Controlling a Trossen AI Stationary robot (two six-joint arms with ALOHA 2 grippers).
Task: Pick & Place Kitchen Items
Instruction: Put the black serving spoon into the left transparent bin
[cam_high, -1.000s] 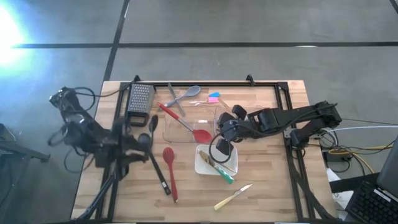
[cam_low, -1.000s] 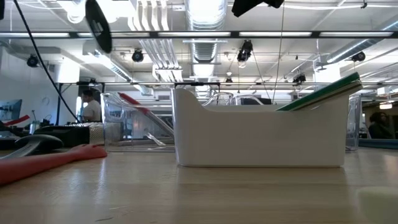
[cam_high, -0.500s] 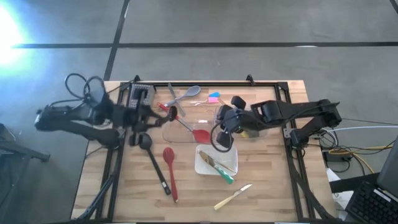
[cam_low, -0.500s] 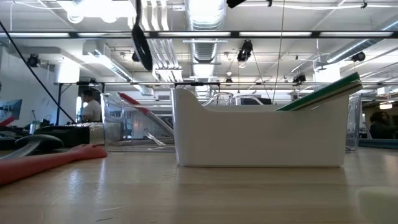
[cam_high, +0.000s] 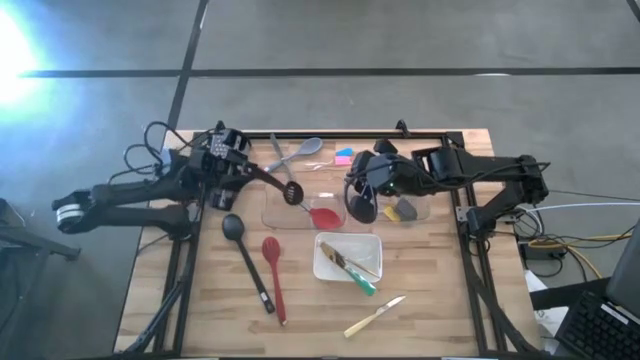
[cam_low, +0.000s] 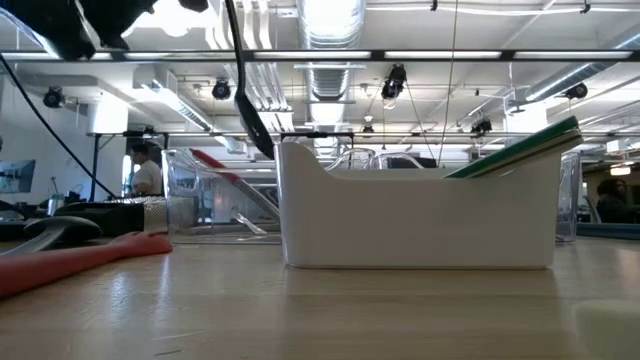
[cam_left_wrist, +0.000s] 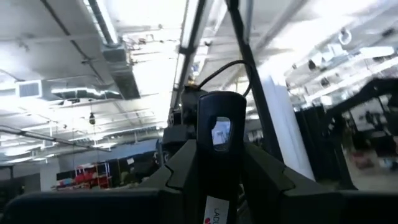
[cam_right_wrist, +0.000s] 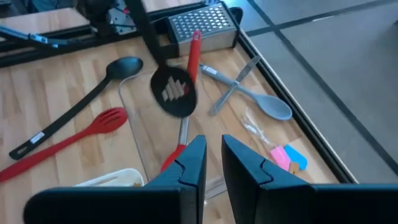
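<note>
My left tool (cam_high: 232, 165), in the upper left of the high view, is clamped on the handle of a black slotted ladle (cam_high: 290, 192), and I hold it by the far end of the handle so that the head can hang out over the clear bin (cam_high: 272, 212) in the middle, probably to be dropped there; the ladle is thin matte plastic with an oval head cut by slots (cam_right_wrist: 173, 92); my right tool (cam_high: 366, 190) hovers right of centre over the second bin, fingers nearly together with nothing visible between them; a red spoon (cam_high: 313, 211) lies across the first bin; on the wooden table (cam_high: 430, 290) rest a smooth black ladle (cam_high: 245, 255), a red slotted spoon (cam_high: 273, 272) and a metal grater (cam_right_wrist: 202, 23).
</note>
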